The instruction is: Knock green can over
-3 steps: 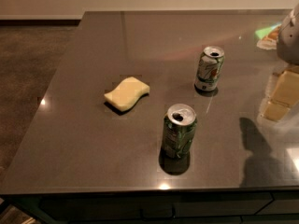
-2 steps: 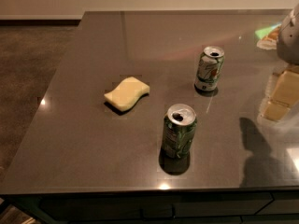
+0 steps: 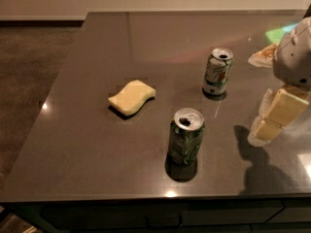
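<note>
Near the front edge of the dark table (image 3: 73,159) the green can (image 3: 186,139) stands upright, its silver top facing up. Behind it to the right, well apart, stands a paler can (image 3: 217,72), and a yellow sponge (image 3: 131,97) lies to the left. At the right edge the gripper (image 3: 266,129) hangs low over the table, apart from the green can; how wide it is I cannot tell. Compared with one second ago, only the gripper has moved
</note>
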Robot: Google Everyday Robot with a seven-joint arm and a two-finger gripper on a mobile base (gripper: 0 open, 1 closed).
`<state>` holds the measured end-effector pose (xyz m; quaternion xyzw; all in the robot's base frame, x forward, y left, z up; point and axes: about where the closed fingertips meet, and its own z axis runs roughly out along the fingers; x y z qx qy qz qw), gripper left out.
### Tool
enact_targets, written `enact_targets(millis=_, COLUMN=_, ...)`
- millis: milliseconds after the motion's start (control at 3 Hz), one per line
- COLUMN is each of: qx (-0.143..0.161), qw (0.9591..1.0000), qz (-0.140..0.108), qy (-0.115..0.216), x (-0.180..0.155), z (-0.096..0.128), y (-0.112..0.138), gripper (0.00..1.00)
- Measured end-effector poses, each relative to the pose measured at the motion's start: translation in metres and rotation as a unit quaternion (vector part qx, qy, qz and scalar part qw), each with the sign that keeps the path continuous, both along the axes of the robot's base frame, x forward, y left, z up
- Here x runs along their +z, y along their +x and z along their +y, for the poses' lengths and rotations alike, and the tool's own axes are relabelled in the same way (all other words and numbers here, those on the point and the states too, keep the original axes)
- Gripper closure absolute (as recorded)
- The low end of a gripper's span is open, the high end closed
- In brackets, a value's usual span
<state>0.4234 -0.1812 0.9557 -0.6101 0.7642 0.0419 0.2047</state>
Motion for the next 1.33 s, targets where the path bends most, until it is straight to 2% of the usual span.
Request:
enact_targets(millis=333, qx=0.036, qw=0.9972, qz=0.001, qy=0.065, x=-0.016, z=0.032, y=-0.015, gripper=0.0)
enact_targets(millis=667, qx=0.066, qw=0.9902, qz=-0.002, qy=0.123, x=-0.031, z=0.06, y=-0.028, gripper=0.0)
enact_targets(millis=1333, qx=0.106, qw=0.9724, qz=-0.005, qy=0.208, x=-0.051, z=0.104, y=-0.035, gripper=0.0)
